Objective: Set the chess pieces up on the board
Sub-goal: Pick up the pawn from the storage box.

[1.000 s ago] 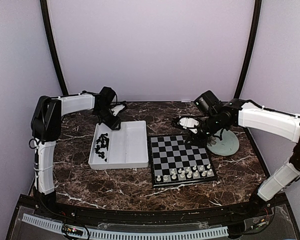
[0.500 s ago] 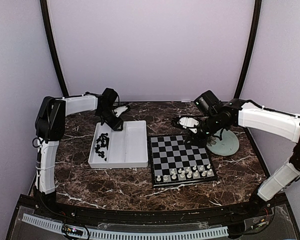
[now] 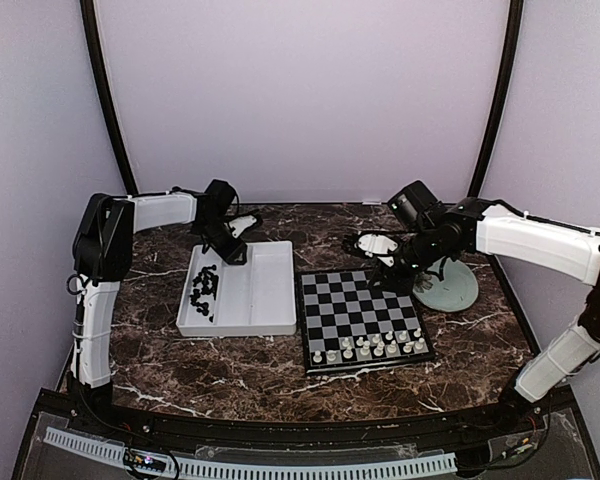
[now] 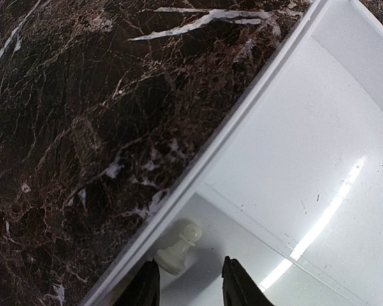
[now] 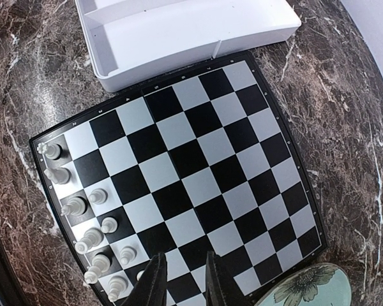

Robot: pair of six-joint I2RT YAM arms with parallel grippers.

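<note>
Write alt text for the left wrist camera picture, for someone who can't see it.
A white chess pawn sits in a corner of a white tray, just ahead of the left gripper and its two dark, parted fingertips. Dark marble table fills the left side.

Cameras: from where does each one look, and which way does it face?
Top external: above and behind the arms, facing down and forward over the table; left arm and right arm show.
Left wrist: on the left arm, facing down at a white pawn lying in the tray; left gripper shows.
Right wrist: on the right arm, facing down at the board; right gripper shows.
Shared: top and right wrist views both show board, tray and plate.
</note>
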